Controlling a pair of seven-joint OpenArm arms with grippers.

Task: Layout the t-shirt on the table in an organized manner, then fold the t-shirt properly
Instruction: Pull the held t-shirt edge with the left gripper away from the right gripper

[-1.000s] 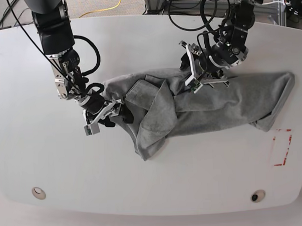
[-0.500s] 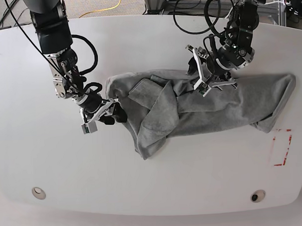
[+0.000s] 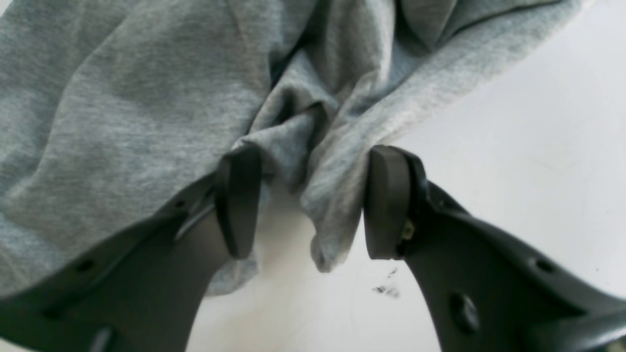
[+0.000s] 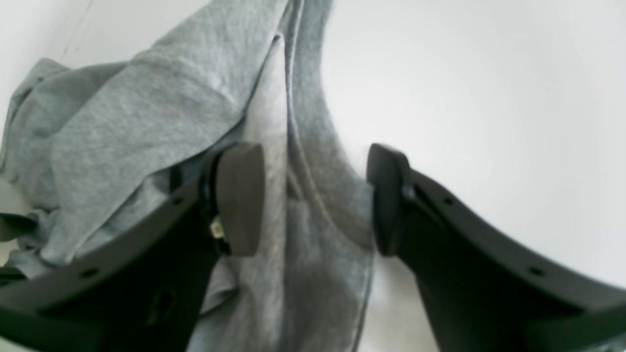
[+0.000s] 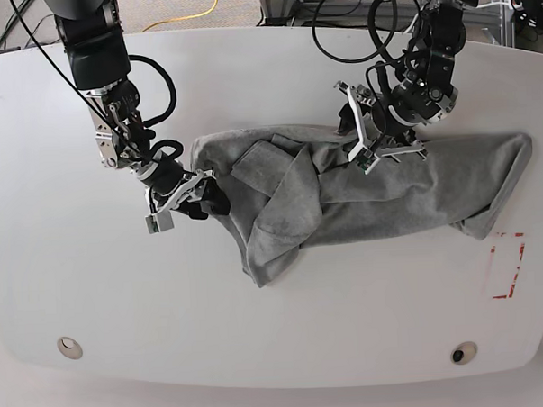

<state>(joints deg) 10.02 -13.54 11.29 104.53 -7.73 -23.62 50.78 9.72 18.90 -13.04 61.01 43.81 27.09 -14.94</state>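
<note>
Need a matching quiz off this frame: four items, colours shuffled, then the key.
Items:
1. t-shirt
2. table
3. tape rectangle
4. cable beyond the far edge

Colours:
a. red
b. yellow
c. grey
d. white

Pairs: 1-c, 2-d, 3-a, 4-b

Soft heathered cloth t-shirt (image 5: 370, 195); smooth glossy table (image 5: 286, 329).

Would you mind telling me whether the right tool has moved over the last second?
Yes. In the base view the right tool has slid toward the table's far edge, away from the near grommet.
</note>
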